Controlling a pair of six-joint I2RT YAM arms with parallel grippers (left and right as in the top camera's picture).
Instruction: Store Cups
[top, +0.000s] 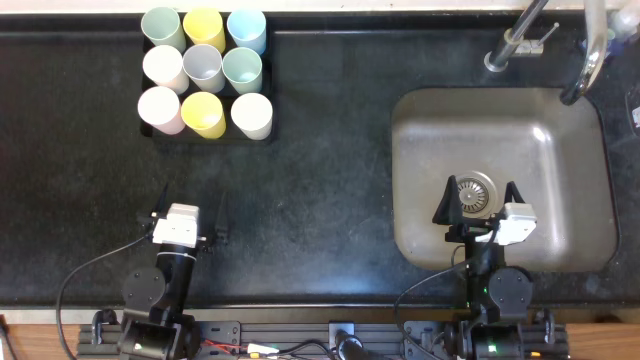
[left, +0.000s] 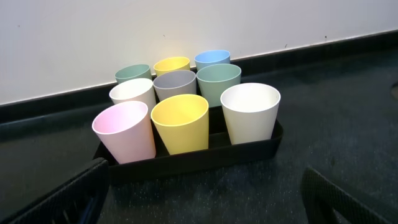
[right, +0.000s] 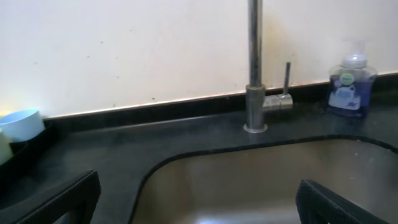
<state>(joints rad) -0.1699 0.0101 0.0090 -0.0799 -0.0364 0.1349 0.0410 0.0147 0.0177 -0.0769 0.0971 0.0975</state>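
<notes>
Several pastel cups stand upright in a black tray (top: 268, 133) at the back left of the counter: green, yellow and blue at the back, white, grey and green in the middle, pink (top: 160, 110), yellow (top: 203, 114) and white (top: 252, 116) in front. In the left wrist view the same tray (left: 193, 158) sits ahead, with the pink cup (left: 126, 132), yellow cup (left: 181, 123) and white cup (left: 250, 112) nearest. My left gripper (top: 187, 212) rests open near the front edge, well short of the tray. Over the sink's near part my right gripper (top: 480, 206) is open and holds nothing.
A steel sink (top: 420, 130) with a drain (top: 476, 190) takes up the right side, with a faucet (top: 520, 35) behind it. A soap bottle (right: 349, 87) stands by the wall. Dark countertop (top: 320, 190) lies bare between tray and sink.
</notes>
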